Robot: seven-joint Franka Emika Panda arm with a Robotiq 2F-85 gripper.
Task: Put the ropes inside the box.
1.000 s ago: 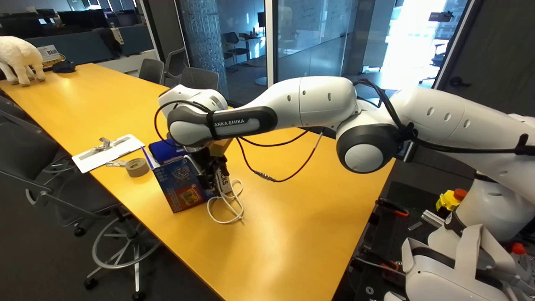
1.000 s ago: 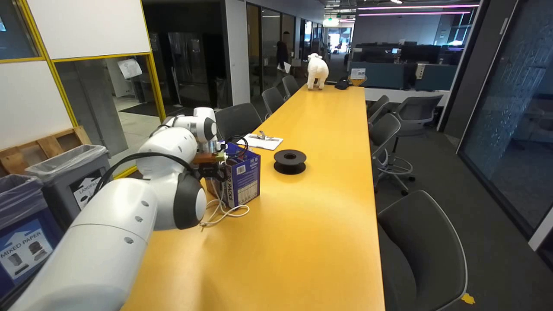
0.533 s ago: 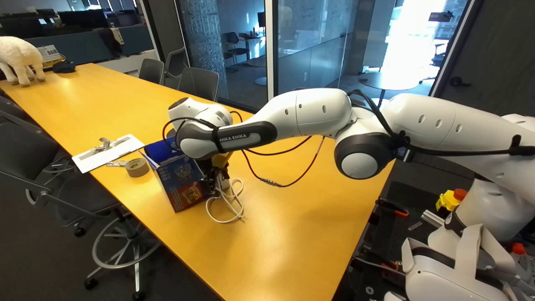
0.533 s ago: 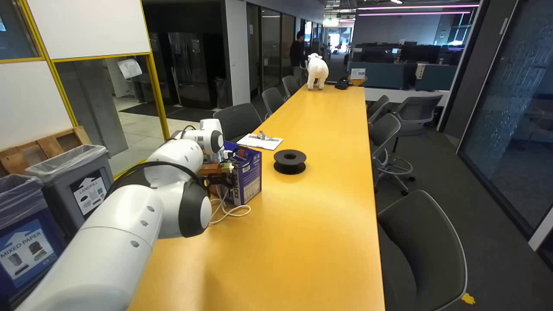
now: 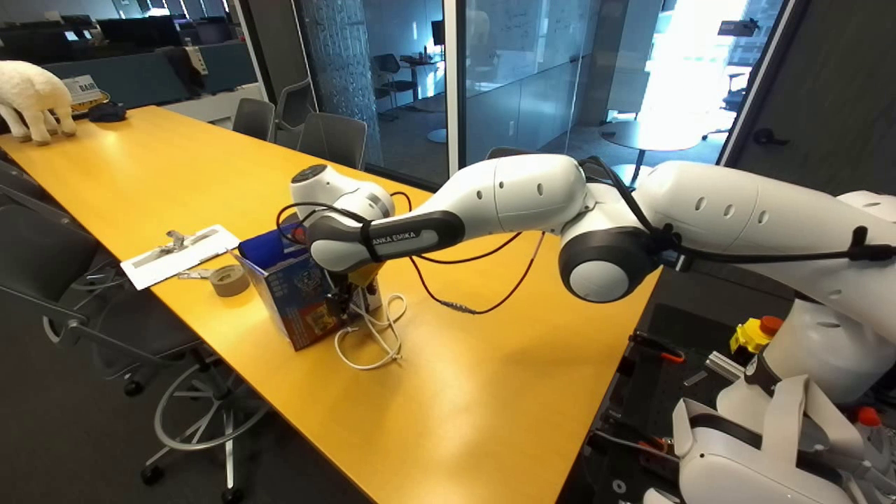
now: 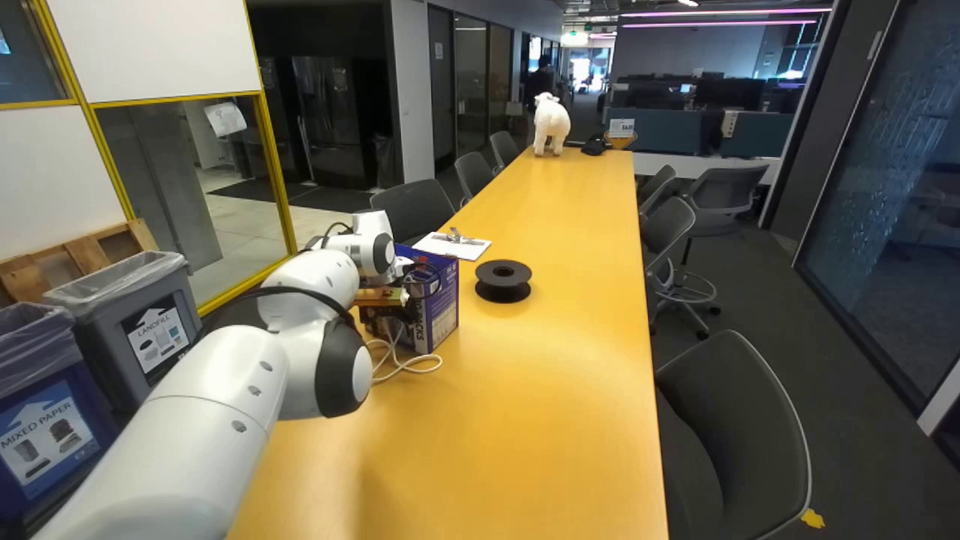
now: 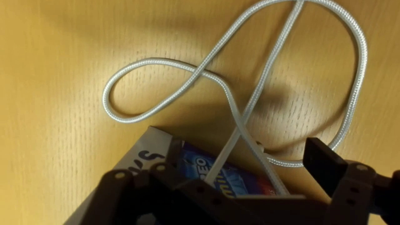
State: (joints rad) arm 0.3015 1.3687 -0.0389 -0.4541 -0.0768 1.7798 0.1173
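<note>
Far left in an exterior view, on a long, honey-coloured wooden table [image 5: 476, 413], stands a fluffy white toy sheep [image 5: 31, 101] with stubby legs. Nearer, by the left edge, lie a flat, metal-clipped white clipboard [image 5: 180, 257] and a squat, round brown roll of tape [image 5: 229, 281]. Right of the roll stands a blue, cube-like cardboard box [image 5: 297, 297] with red and white print. Beside it hangs the black, jointed tool [image 7: 243, 151], its jaws spread wide. Just right of the box, outside it, a whitish braided rope [image 7: 198, 72] lies on the table in limp, crossing loops; in the wrist view two strands pass the box's printed side and vanish behind the tool. Farther right, a smooth, rounded white-and-black robot arm [image 5: 532, 189] arches over the table.
</note>
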